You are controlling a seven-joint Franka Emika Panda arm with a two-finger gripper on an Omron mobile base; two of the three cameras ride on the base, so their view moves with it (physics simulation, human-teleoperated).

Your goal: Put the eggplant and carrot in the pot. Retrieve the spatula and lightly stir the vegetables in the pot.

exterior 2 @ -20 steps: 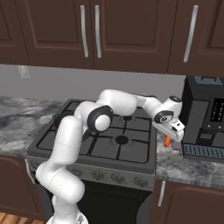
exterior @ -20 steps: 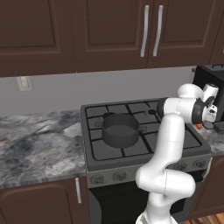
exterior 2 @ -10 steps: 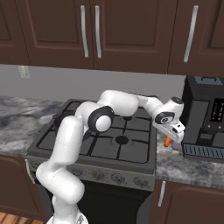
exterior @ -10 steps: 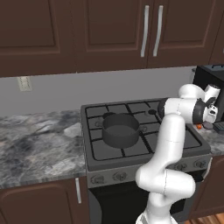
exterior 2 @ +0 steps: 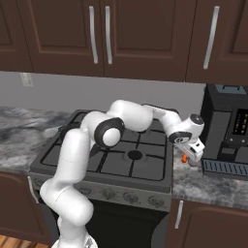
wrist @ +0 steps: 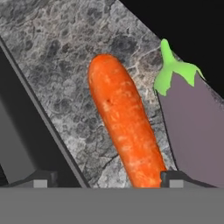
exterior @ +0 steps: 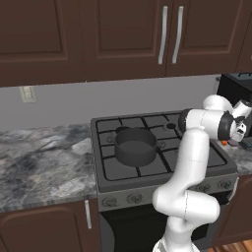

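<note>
Your gripper [wrist: 105,180] hangs low over the marbled grey table [wrist: 57,65], off the right edge of the stove [exterior: 147,162], and its jaws stand wide apart: you can see one dark fingertip at each lower corner of the hand view, with open table between them and nothing clamped.

The carrot [wrist: 124,131] lies flat on the table directly under your gripper, running lengthwise up the hand view, its lower end passing between the two fingertips and closer to the right-hand one. Whether that fingertip touches it you cannot tell. In the right base view you catch the carrot [exterior 2: 184,158] as a small orange spot just below the gripper [exterior 2: 195,154].

The eggplant [wrist: 192,127] lies beside the carrot, on its right as the hand view shows it, green stem end pointing away from you; the two sit very near each other without clearly touching.

The pot [exterior: 136,146] stands on a left burner of the stove, well apart from your gripper [exterior: 239,134], across the cooktop.

A black coffee machine [exterior 2: 226,123] stands on the table just beyond your gripper.
</note>
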